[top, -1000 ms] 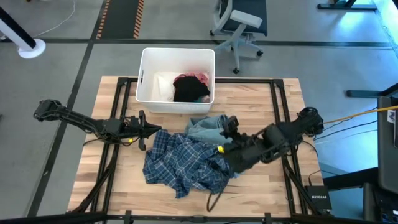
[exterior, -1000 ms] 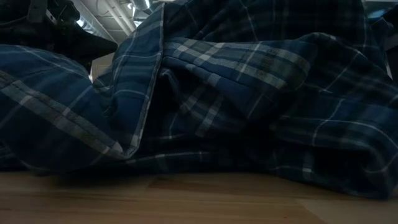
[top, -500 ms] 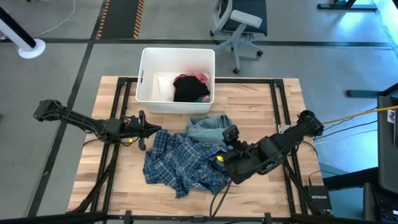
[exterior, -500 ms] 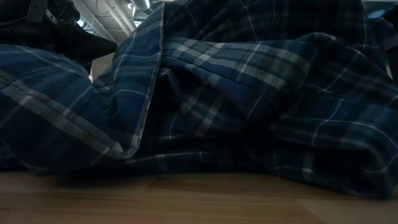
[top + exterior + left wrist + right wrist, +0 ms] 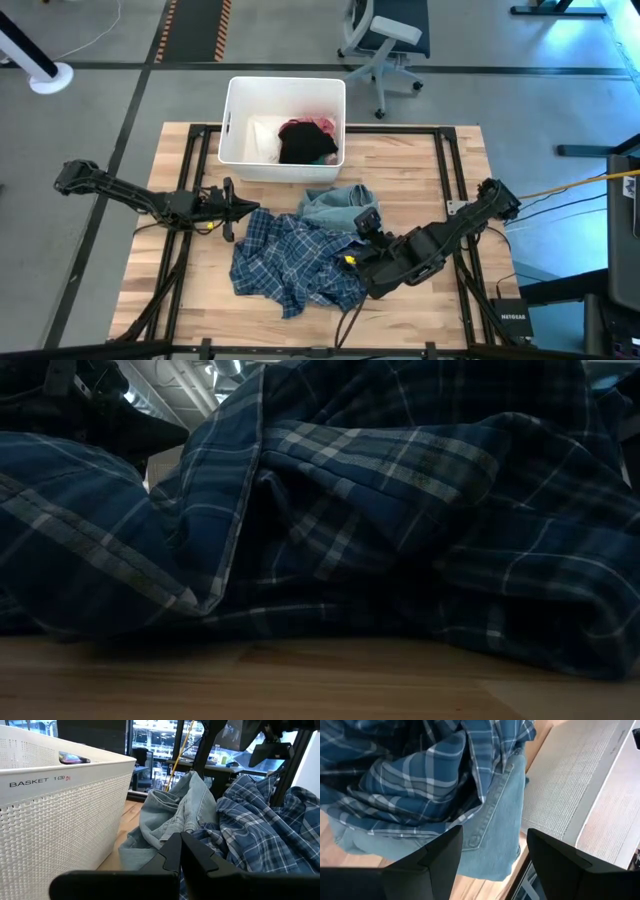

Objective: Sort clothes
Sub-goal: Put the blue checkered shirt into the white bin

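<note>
A large navy-white plaid shirt [image 5: 295, 262] lies crumpled in the middle of the table and fills the low view [image 5: 350, 510]. A light blue denim piece [image 5: 335, 203] lies at its far side, partly under it [image 5: 495, 830]. Black, pink and white items [image 5: 305, 138] lie in the white bin [image 5: 240, 110]. My right gripper [image 5: 352, 245] hangs open above the shirt's right part, tilted downward, with denim and plaid below its fingers [image 5: 492, 865]. My left gripper [image 5: 250, 208] is shut and level at the shirt's left edge [image 5: 180, 855].
The white bin [image 5: 60, 805] stands at the table's far edge, just behind the denim. Bare wood shows at the table's near left [image 5: 180, 290] and far right [image 5: 420, 160]. A black frame runs around the tabletop. An office chair [image 5: 385, 40] stands beyond the table.
My right gripper has sunk toward the plaid shirt and drifted a little toward the table's near edge, staying open. The clothes have not moved.
</note>
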